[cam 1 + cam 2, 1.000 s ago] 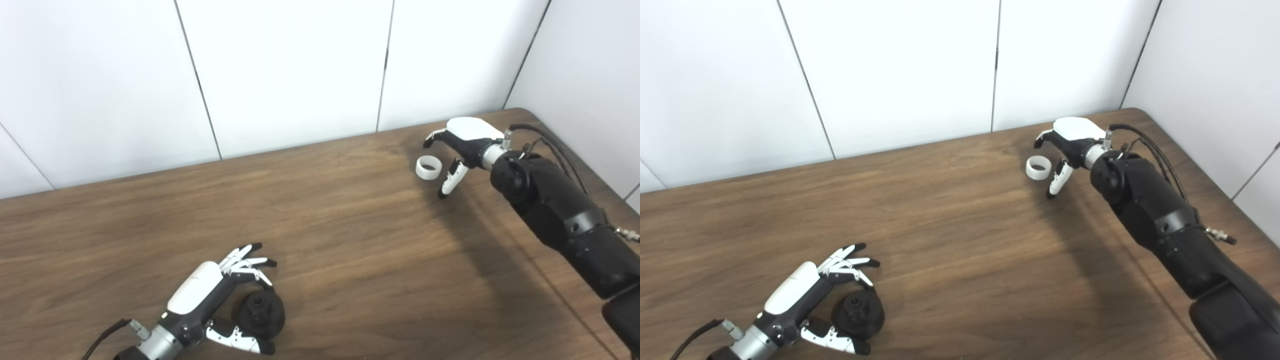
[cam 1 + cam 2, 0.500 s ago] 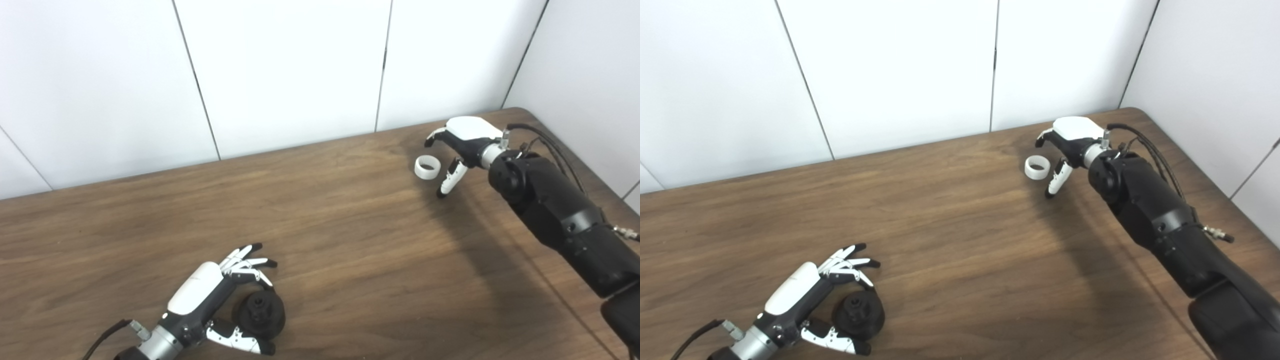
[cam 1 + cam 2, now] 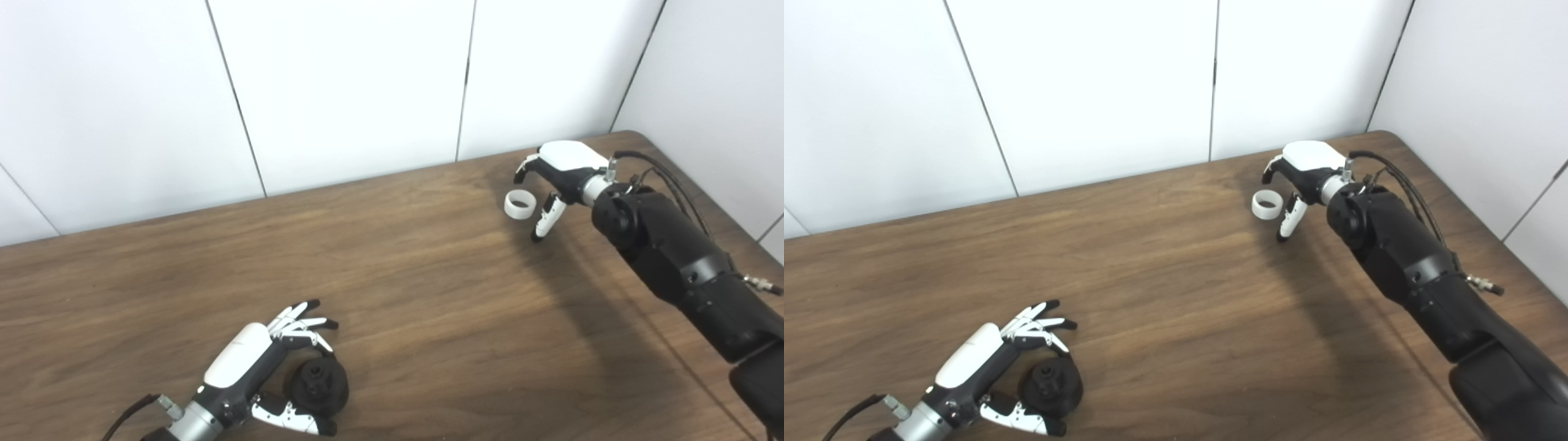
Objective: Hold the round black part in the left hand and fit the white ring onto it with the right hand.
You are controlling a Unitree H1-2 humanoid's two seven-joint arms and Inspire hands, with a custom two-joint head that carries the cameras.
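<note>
At the table's near left edge, the left hand (image 3: 257,367) lies with spread fingers cupped around, not clamping, the round black part (image 3: 319,384), a squat disc with a raised hub. Far right, the right hand (image 3: 554,177) arches empty beside the short white ring (image 3: 519,204) on the wooden table (image 3: 429,294).

Brown wooden table (image 3: 392,288) — white panelled wall (image 3: 343,86)

A lab-like test cell: bare wooden table (image 3: 429,294) against white wall panels (image 3: 343,86).
</note>
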